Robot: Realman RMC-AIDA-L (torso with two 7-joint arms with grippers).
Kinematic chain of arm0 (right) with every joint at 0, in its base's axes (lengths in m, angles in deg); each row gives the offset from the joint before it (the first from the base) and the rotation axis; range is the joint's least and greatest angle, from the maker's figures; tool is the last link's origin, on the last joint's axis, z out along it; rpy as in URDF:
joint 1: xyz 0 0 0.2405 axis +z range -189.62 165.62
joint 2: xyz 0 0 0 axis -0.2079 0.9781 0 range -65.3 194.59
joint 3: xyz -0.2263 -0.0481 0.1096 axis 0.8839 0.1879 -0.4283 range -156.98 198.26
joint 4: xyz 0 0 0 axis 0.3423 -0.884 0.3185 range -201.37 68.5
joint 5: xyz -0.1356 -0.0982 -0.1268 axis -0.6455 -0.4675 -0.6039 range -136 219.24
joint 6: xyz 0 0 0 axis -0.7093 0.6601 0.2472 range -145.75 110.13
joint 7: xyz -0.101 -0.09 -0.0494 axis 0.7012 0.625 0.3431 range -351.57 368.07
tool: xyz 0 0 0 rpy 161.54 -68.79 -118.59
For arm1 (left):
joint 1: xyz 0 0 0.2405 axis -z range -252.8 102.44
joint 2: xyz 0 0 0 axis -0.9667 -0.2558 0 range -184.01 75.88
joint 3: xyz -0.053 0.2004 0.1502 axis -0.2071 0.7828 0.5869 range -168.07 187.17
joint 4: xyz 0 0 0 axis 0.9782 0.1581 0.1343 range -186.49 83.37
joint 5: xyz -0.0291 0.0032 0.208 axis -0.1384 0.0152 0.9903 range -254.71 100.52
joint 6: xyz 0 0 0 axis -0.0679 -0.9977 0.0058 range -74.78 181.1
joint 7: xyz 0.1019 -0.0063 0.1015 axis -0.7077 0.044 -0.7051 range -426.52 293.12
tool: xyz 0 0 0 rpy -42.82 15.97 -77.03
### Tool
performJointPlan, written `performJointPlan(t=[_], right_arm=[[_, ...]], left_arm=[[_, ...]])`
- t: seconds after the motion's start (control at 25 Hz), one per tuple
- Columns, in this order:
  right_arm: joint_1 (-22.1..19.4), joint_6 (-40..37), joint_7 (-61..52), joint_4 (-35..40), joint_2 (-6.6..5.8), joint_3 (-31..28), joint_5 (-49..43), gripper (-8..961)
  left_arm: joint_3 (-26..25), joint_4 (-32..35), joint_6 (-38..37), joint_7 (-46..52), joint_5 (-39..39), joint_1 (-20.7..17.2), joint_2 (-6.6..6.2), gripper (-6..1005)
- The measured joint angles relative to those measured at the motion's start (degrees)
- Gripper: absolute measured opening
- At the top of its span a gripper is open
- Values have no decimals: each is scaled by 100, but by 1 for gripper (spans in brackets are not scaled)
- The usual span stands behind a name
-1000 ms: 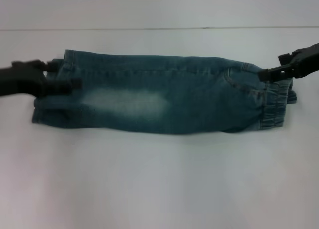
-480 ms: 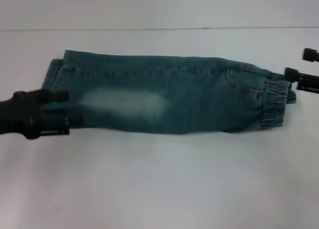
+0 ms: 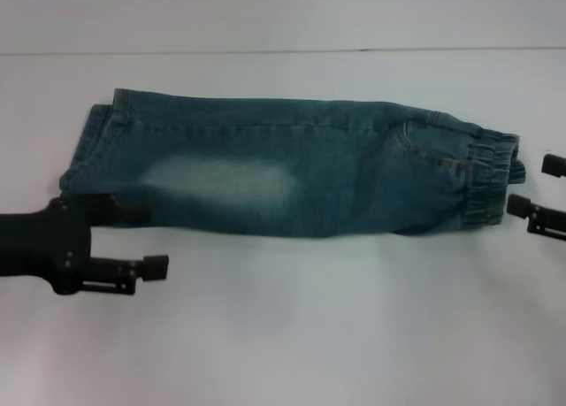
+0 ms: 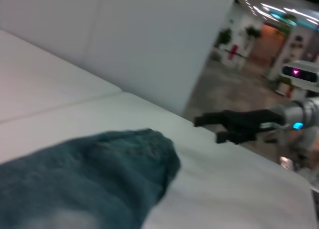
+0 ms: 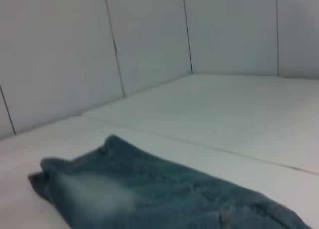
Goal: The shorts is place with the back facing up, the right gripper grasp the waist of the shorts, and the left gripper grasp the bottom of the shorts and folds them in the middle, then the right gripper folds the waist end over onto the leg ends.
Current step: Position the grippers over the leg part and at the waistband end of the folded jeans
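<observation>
The blue denim shorts (image 3: 283, 172) lie flat on the white table, folded lengthwise, with the elastic waist (image 3: 488, 180) to the right and the leg ends (image 3: 93, 145) to the left. My left gripper (image 3: 152, 240) hovers open just in front of the leg ends, holding nothing. My right gripper (image 3: 533, 185) is open at the table's right edge, just beside the waist and off the cloth. The left wrist view shows the shorts (image 4: 99, 169) close up and the right gripper (image 4: 208, 129) beyond them. The right wrist view shows the shorts (image 5: 149, 194), the table and the wall.
The white table (image 3: 292, 326) stretches wide in front of the shorts. A pale wall (image 3: 283, 12) rises behind its far edge. Off the table's right end, the left wrist view shows a room with lights (image 4: 294, 72).
My left gripper has left the leg hem and moved toward the table's front, open. My right gripper has come off the waist and shifted frontward. The shorts have stayed in place.
</observation>
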Motion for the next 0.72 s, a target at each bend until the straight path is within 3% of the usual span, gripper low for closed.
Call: performJointPlan(t=[0.28,0.52,0.72], right_arm=[[-51,309,768,-467,-12,-265,-13,924],[-76,617,914,-647,-6,-361,-13,919],[66,784,921,-967,-69,-328,-123,914]], left_arm=[[268,19,-160,82,18,37,14,922],[493,3,-212,134,37,54,33,922],[587,-17,-161,193,115,76,79,922]])
